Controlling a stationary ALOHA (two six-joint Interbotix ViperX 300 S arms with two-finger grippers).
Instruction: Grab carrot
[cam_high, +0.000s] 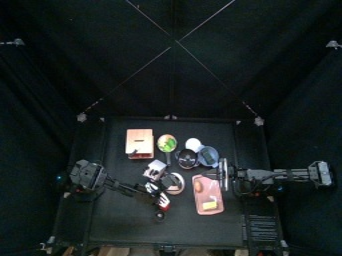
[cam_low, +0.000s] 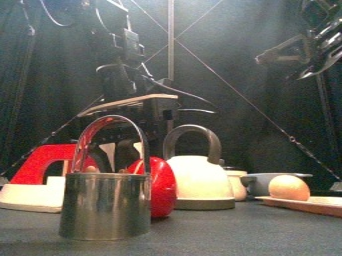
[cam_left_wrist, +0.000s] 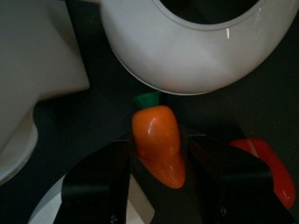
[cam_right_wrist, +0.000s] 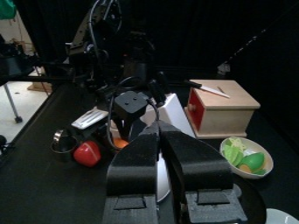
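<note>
Left claw (cam_left_wrist: 163, 179) has its jaws apart, one on each side of the carrot (cam_left_wrist: 159, 147), with slim gaps at the flanks; contact cannot be told. The carrot lies on the dark bench (cam_left_wrist: 251, 105) between the jaws, green stem end (cam_left_wrist: 145, 100) pointing away from the claw toward a white rounded vessel (cam_left_wrist: 187, 48) just past it, very close to the stem. A second white shape (cam_left_wrist: 35, 52) sits off to one side of the claw, and a red piece (cam_left_wrist: 261, 162) lies just outside the other jaw. Crowded spot, with white ware ahead of and beside the carrot. Right claw (cam_right_wrist: 163, 153) is raised off the bench, well apart from the carrot, jaws close together with nothing between them. Ahead of it are a wooden box with a red front (cam_right_wrist: 225, 107), a white bowl of green pieces (cam_right_wrist: 240, 154) nearer, and a red round item (cam_right_wrist: 87, 154) off to the other side. From the front, a shiny metal cup (cam_low: 104, 204), a red round piece (cam_low: 134, 170) and a white kettle (cam_low: 201, 170) stand large, with an egg-like piece (cam_low: 287, 187) on a board (cam_low: 314, 204). Black bench, black curtains (cam_high: 80, 50) all round.
</note>
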